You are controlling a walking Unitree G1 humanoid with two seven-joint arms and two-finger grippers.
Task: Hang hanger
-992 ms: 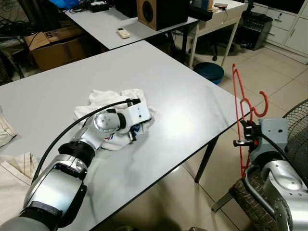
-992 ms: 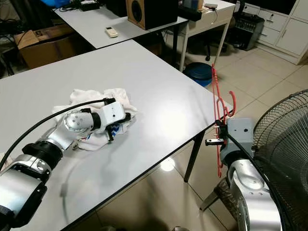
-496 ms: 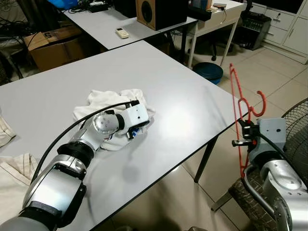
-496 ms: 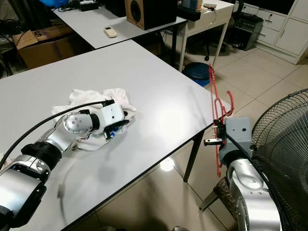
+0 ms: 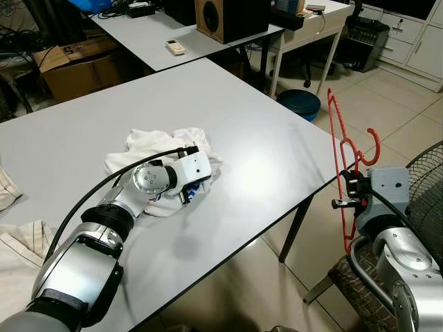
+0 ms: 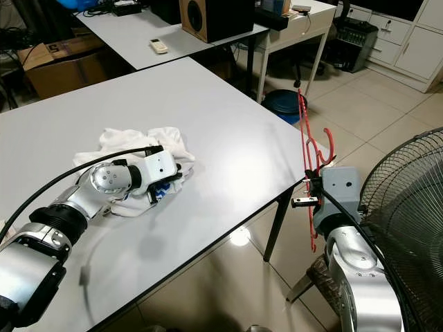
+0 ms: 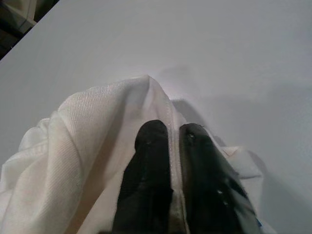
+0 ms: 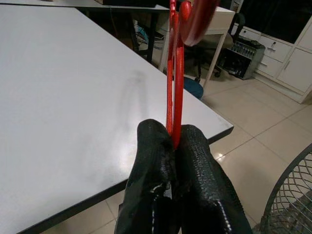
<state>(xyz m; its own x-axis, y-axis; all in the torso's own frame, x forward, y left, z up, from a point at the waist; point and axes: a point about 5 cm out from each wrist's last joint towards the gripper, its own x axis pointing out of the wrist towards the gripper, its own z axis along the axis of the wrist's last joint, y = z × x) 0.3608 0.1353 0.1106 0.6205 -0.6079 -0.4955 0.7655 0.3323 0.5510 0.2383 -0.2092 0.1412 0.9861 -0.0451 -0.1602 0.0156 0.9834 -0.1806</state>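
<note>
From the head cameras I see a large grey counter (image 5: pixel 263 138) filling the centre and left of the frame. My left gripper (image 5: pixel 188 194) rests at centre left, on a crumpled white cloth (image 5: pixel 149 144). The left wrist camera adds what the head views cannot resolve: its two black fingers (image 7: pixel 146 165) are pressed together with a seam of the cloth pinched between them.

At the right edge of the frame, just past the counter's corner, my right gripper (image 5: pixel 347 181) holds a red hanger (image 5: pixel 340 142) upright in the air, hook at the top pointing right. The right wrist camera shows the fingers (image 8: pixel 151 161) clamped on the thin red wire, the counter's edge beyond and a tiled floor (image 8: pixel 273 141) below.

The head views also show a second counter (image 5: pixel 152 34) in the upper centre carrying a wooden speaker (image 5: pixel 211 17), a cardboard box (image 5: pixel 76 66) at upper left, and a fan grille (image 6: pixel 408 187) at lower right.

Compared with a second ago, the hanger has shifted slightly left and up in the frame, nearer the counter's corner. The left gripper has barely moved on the cloth.
</note>
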